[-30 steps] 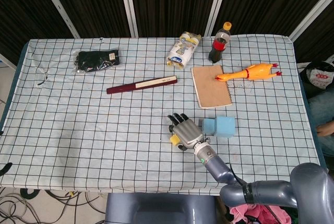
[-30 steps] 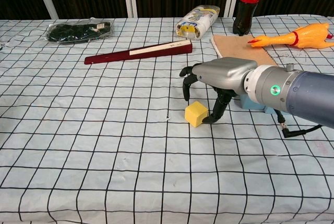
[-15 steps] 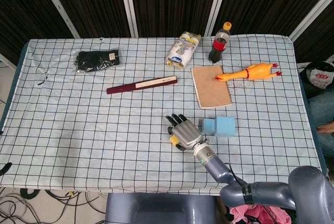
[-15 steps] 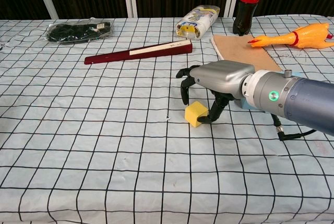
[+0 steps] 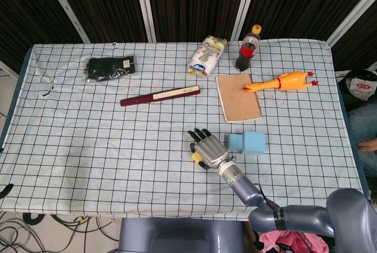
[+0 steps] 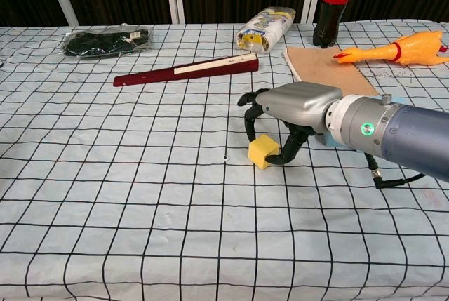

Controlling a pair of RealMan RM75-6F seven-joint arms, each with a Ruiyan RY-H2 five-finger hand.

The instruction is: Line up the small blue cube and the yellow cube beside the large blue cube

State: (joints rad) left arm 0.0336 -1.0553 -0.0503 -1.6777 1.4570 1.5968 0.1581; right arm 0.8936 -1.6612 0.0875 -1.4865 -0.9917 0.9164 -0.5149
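1. Since a second ago, the right hand [image 5: 207,150] is closing tighter around the yellow cube [image 5: 197,157]; nothing else is shifting.
2. Head view: cube is sitting at the hand's left edge; large blue cube [image 5: 254,143] with small blue cube [image 5: 235,142] touching it are lying just right of the hand. Left hand is just showing at the left edge.
3. Chest view: right hand [image 6: 284,115] is clamping the yellow cube [image 6: 263,151] against the checked tablecloth [image 6: 140,196]; open cloth is lying around.
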